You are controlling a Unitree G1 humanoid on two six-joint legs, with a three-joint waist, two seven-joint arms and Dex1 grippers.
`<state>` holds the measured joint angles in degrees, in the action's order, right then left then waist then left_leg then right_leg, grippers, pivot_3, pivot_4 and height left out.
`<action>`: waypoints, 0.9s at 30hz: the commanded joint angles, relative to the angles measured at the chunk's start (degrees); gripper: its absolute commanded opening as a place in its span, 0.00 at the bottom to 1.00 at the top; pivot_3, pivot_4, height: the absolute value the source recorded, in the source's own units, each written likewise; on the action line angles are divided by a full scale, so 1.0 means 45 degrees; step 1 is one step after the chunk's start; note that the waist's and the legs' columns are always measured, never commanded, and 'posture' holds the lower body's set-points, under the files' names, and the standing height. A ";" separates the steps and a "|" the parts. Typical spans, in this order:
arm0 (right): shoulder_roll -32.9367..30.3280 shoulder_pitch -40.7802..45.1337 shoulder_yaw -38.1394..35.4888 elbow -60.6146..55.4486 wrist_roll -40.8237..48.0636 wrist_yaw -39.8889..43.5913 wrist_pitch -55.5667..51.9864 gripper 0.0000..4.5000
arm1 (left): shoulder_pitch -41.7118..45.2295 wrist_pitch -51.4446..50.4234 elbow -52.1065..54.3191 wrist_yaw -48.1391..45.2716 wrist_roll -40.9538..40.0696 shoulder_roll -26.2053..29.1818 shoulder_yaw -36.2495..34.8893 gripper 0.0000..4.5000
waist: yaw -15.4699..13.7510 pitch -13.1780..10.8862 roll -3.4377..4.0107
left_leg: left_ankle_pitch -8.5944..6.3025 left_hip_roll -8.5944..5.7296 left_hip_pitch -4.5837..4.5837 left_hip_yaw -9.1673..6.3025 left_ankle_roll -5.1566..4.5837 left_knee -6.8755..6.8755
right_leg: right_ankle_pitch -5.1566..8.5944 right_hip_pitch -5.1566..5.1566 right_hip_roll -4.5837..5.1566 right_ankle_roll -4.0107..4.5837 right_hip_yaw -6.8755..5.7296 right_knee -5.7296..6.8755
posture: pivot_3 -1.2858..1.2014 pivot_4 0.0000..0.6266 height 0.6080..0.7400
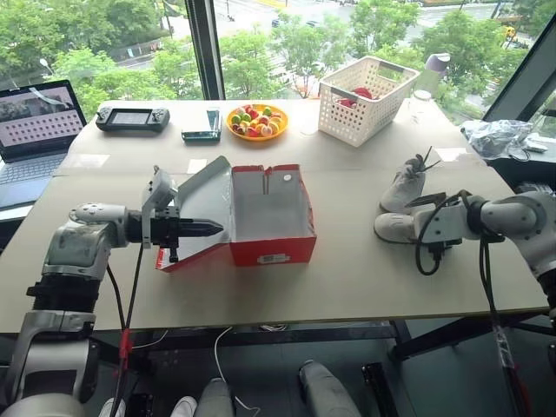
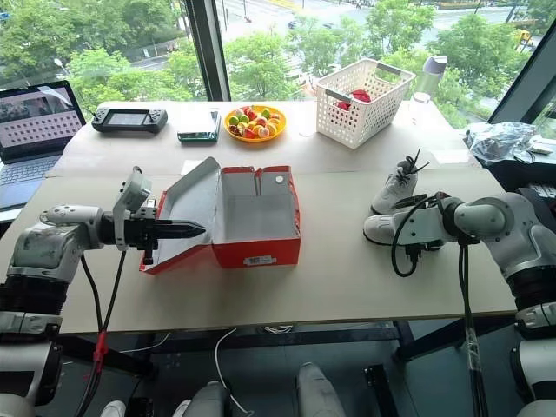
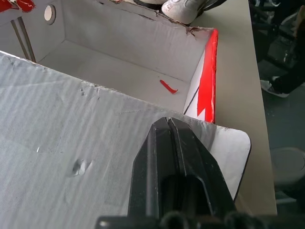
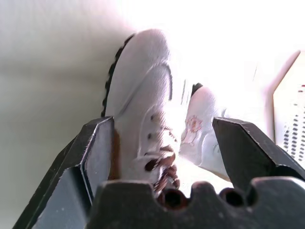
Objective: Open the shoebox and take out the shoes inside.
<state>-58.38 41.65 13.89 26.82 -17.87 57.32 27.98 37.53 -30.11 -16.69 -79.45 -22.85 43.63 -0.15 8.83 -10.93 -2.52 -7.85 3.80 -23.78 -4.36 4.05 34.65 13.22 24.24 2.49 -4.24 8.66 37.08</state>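
Sneakers [image 1: 401, 204] are seen on the table right of the emptied red shoebox [image 1: 271, 217]; light, soft uppers are judged best pinched at the collar. Right gripper [image 4: 162, 143] is spread around one; left gripper [image 1: 208, 228] is closed, empty, against the lid.

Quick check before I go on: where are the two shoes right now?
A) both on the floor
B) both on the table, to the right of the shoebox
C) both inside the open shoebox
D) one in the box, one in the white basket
B: both shoes lie on the table by the right tool, and the open shoebox shows a bare grey inside.
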 commanded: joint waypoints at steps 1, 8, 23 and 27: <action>0.0088 -0.0622 -0.1217 -0.2137 0.2664 0.1393 -0.2488 0.86 | 0.0294 0.0209 0.0002 -0.0066 -0.0133 0.0119 -0.0223 0.00 | -0.0104 0.0000 0.0000 | 0.0000 0.0000 -0.0003 0.0000 0.0000 0.0001 | 0.0001 0.0002 0.0000 0.0001 -0.0002 -0.0001 | 0.52 0.24 0.88; 0.1455 -0.1987 -0.3293 -0.7510 0.7811 0.0648 -1.1224 0.86 | -0.0167 0.0208 -0.0164 0.0972 -0.0270 0.0189 -0.1167 0.00 | -0.0361 -0.0002 0.0003 | 0.0000 0.0004 -0.0025 -0.0003 0.0000 0.0020 | 0.0003 0.0015 -0.0003 -0.0004 -0.0002 0.0010 | 0.52 0.24 0.88; 0.7267 -0.3089 -0.4172 -0.9637 0.5006 -0.9850 -1.6254 0.86 | -0.4657 0.2249 0.2223 1.2189 0.0444 -0.3384 -0.6668 0.00 | -0.0954 0.0005 -0.0007 | -0.0001 0.0005 -0.0111 -0.0005 0.0002 0.0030 | -0.0055 0.0081 0.0000 -0.0091 -0.0014 -0.0015 | 0.52 0.24 0.88; 0.7869 -0.3866 -0.3850 -0.8707 0.4261 -1.0683 -1.4647 0.86 | -0.5178 0.2891 0.2025 1.3330 0.0518 -0.3972 -0.7038 0.00 | -0.1073 0.0015 -0.0022 | -0.0001 0.0006 -0.0089 -0.0005 0.0004 0.0037 | -0.0018 0.0054 0.0000 -0.0018 -0.0018 -0.0023 | 0.52 0.24 0.88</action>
<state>-23.35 25.91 -3.37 -13.47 3.31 11.34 -42.67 14.45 -19.49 -9.43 -21.92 -20.41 26.12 -30.26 4.00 -10.87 -2.62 -7.86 3.83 -24.18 -4.38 4.07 34.82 13.13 24.47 2.49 -4.31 8.57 36.97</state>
